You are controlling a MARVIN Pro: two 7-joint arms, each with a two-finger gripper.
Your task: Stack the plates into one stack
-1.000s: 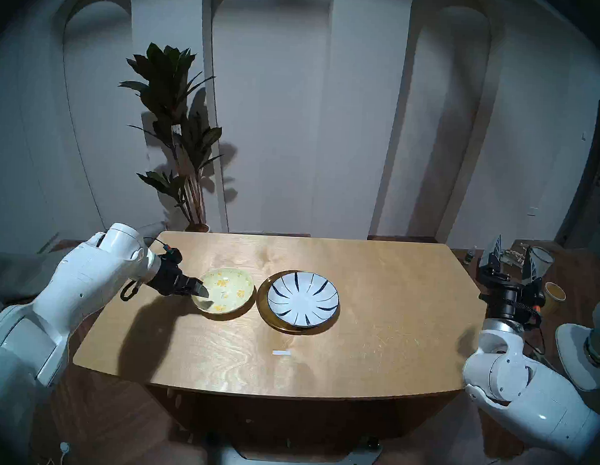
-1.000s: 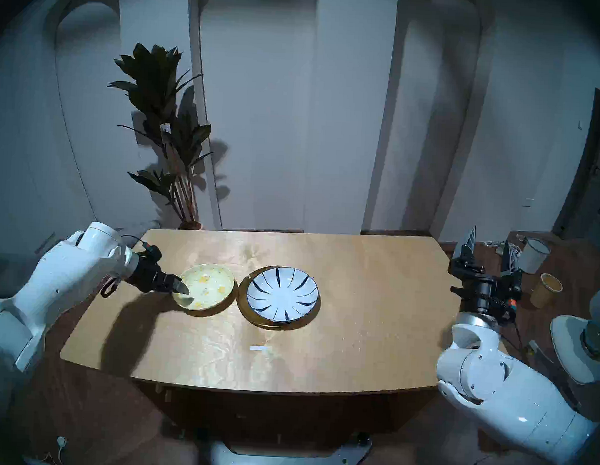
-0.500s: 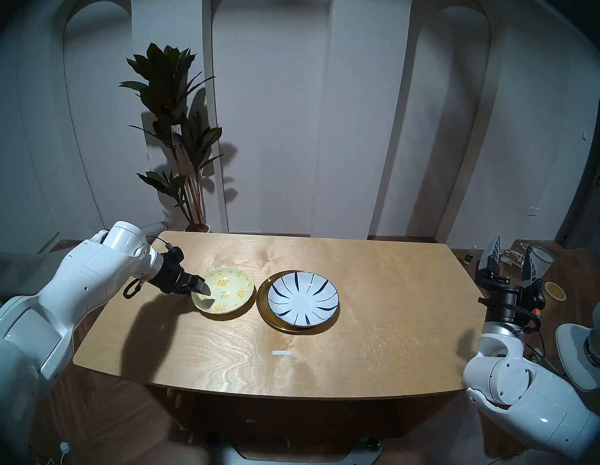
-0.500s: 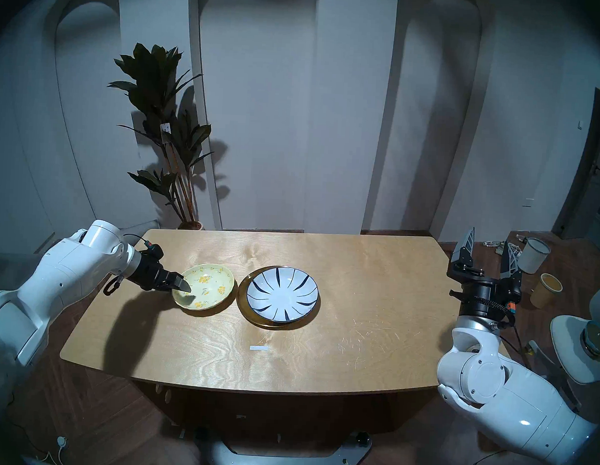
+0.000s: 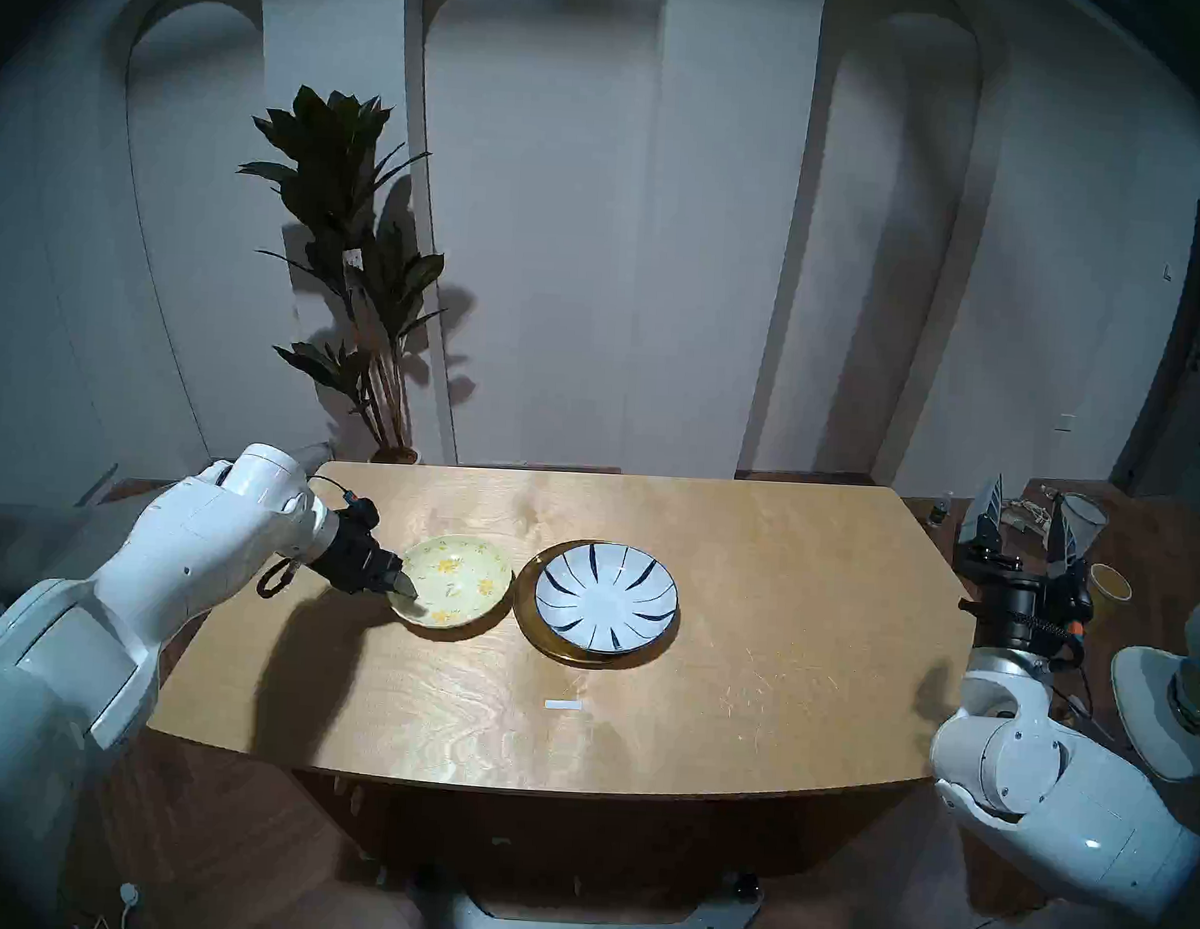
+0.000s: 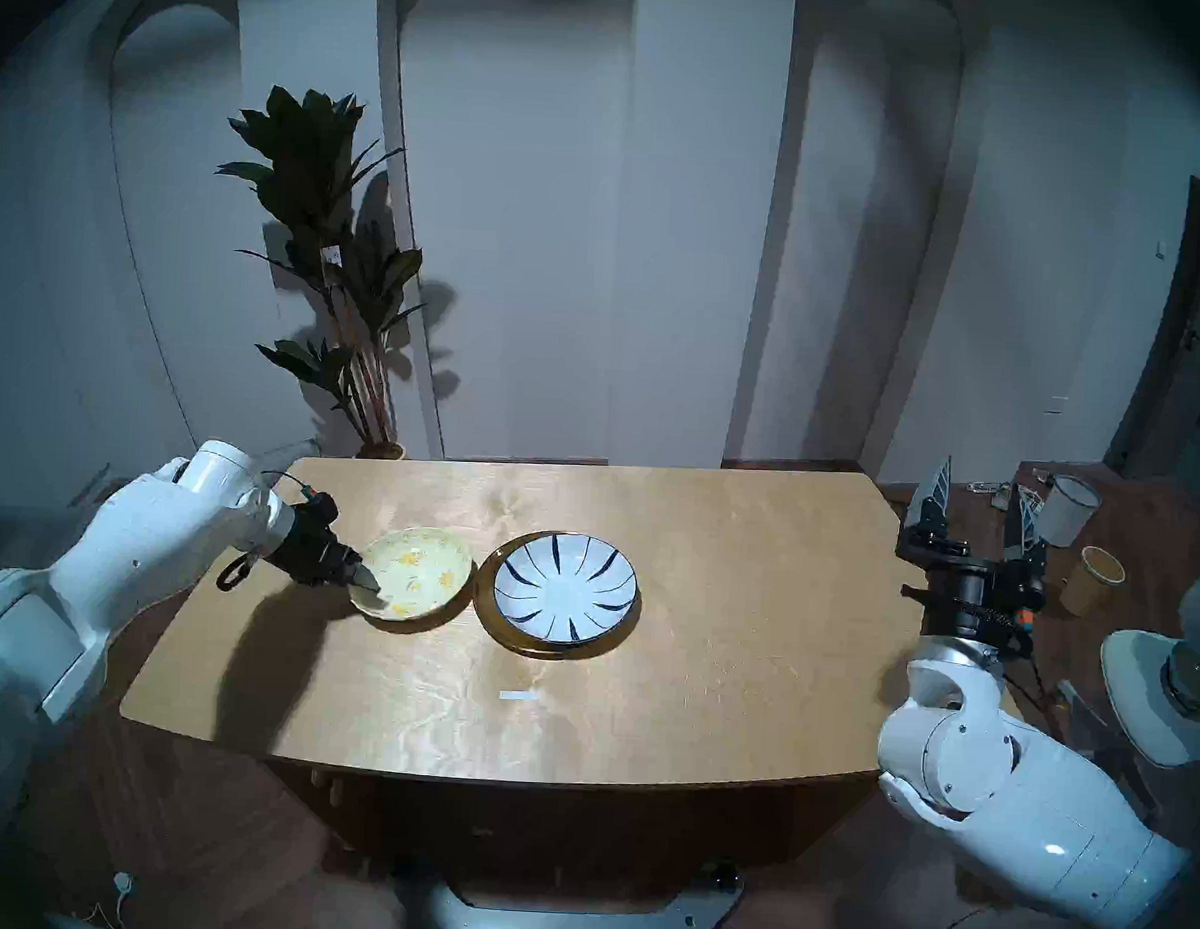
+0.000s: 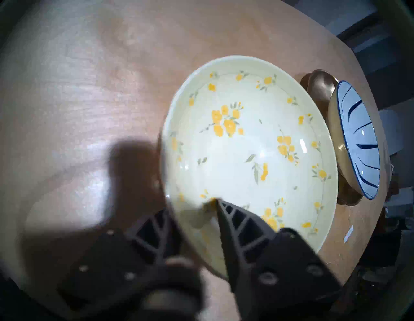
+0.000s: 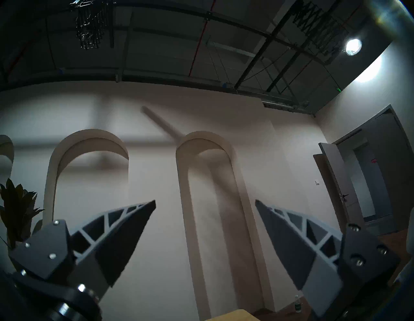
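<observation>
A pale-yellow floral plate (image 5: 459, 581) (image 7: 246, 145) lies left of centre on the wooden table (image 5: 784, 602). Just to its right, a white plate with dark-blue strokes (image 5: 605, 599) (image 7: 358, 139) rests inside a wider gold metal plate (image 5: 524, 605) (image 7: 320, 89). My left gripper (image 5: 406, 592) (image 7: 191, 205) is at the floral plate's left rim. One finger lies inside the plate and the other outside under the rim, starting to close on it. Off the table's right end, my right gripper (image 5: 1025, 510) (image 8: 205, 204) points upward, open and empty.
A small white strip (image 5: 563, 705) lies on the table nearer the front. A potted plant (image 5: 358, 267) stands behind the table's far left corner. On the floor to the right are a white bucket (image 5: 1080, 517), a yellow cup (image 5: 1110, 590) and a white lamp (image 5: 1174, 705).
My left arm has pushed slightly right and its fingers have started to close on the floral plate's rim; the plate shifted a little to the right. The right arm barely moved.
</observation>
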